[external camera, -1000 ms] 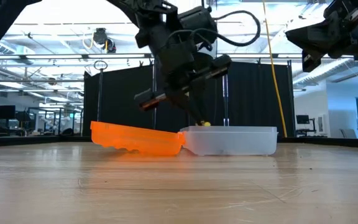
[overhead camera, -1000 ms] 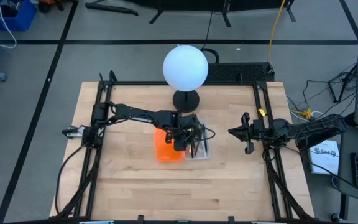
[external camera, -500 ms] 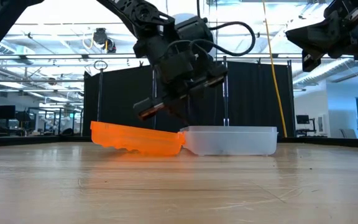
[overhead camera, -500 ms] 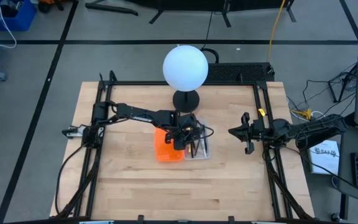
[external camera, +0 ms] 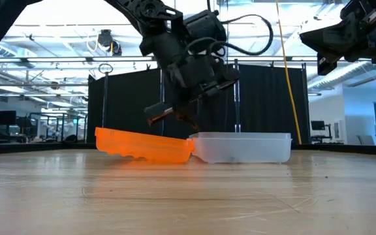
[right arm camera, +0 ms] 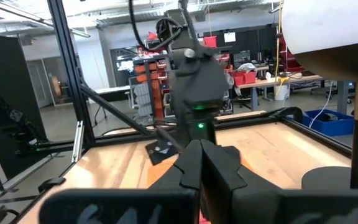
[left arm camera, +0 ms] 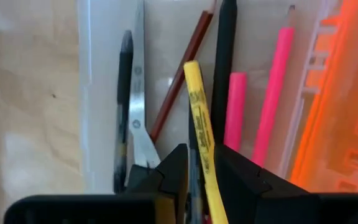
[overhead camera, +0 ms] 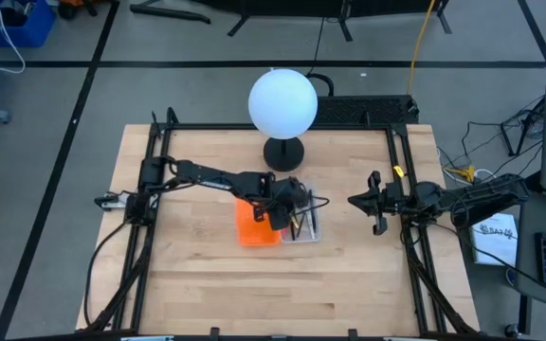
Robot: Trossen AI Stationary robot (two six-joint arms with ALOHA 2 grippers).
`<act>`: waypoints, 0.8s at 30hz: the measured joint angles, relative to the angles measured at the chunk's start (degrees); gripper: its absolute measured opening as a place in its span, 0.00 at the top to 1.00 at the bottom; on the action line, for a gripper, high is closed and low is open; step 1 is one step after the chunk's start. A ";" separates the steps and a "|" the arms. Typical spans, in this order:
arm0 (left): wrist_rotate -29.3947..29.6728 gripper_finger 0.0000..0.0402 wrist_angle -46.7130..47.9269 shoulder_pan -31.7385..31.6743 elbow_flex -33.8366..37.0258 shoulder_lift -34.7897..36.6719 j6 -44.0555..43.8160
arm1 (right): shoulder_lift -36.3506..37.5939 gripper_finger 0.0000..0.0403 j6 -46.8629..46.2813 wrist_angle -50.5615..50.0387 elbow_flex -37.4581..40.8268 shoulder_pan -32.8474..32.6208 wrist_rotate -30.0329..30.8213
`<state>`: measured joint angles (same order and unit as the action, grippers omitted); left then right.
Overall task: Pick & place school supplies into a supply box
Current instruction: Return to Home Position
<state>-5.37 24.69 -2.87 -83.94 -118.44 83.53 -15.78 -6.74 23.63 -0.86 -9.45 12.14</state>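
Observation:
The supply box, a clear tray, stands at mid-table with the orange perforated piece against its left side. In the left wrist view it holds scissors, a brown pencil, a black pen, two pink pens and a yellow pencil lying across them. My left gripper hangs open just above the tray, slanting down, with the yellow pencil's near end between its fingers. My right gripper waits shut, raised at the table's right edge. My left gripper has the yellow pencil's near end in the gap between its open fingers, which slant down from above along the pencil. The gap is wider than the pencil. I cannot tell whether either finger touches it. The pencil's far end rests on the other supplies.
A lamp with a white globe stands on a dark round base just beyond the tray. A black frame runs along the table's left, far and right edges. Bare wood stretches toward the near edge.
My left gripper has stayed over the tray while its wrist rolled and tipped, but its fingertips are still down at the tray. The yellow pencil's end that showed at the fingertips above the rim has dropped out of sight in the low view.

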 joint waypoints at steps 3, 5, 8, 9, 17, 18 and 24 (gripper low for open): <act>2.73 0.78 1.14 1.92 0.00 0.97 1.41 | -0.04 1.00 0.56 -0.40 0.00 -0.02 0.00; 4.12 0.78 2.27 3.79 0.02 2.52 2.18 | -0.05 1.00 0.58 -0.38 0.01 -0.02 -0.01; 5.28 0.79 4.23 7.36 0.02 5.98 0.52 | -0.05 1.00 2.25 -0.39 0.02 -0.02 0.00; 5.22 0.80 5.10 8.70 0.00 7.39 -1.03 | -0.05 1.00 3.37 -0.36 0.02 -0.02 0.00; 7.48 0.98 8.17 22.12 0.00 19.92 -23.08 | -0.40 1.00 5.74 0.24 0.00 -0.01 0.01; 8.53 0.98 9.15 23.66 0.00 21.74 -26.38 | -0.38 1.00 5.72 0.22 0.02 -0.02 0.00; 15.98 0.99 19.76 31.24 0.00 33.26 -49.82 | -0.51 1.00 4.50 1.97 0.01 -0.04 -0.16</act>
<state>10.60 44.45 28.37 -83.94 -85.18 33.71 -16.29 -2.24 25.60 -0.85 -9.50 11.98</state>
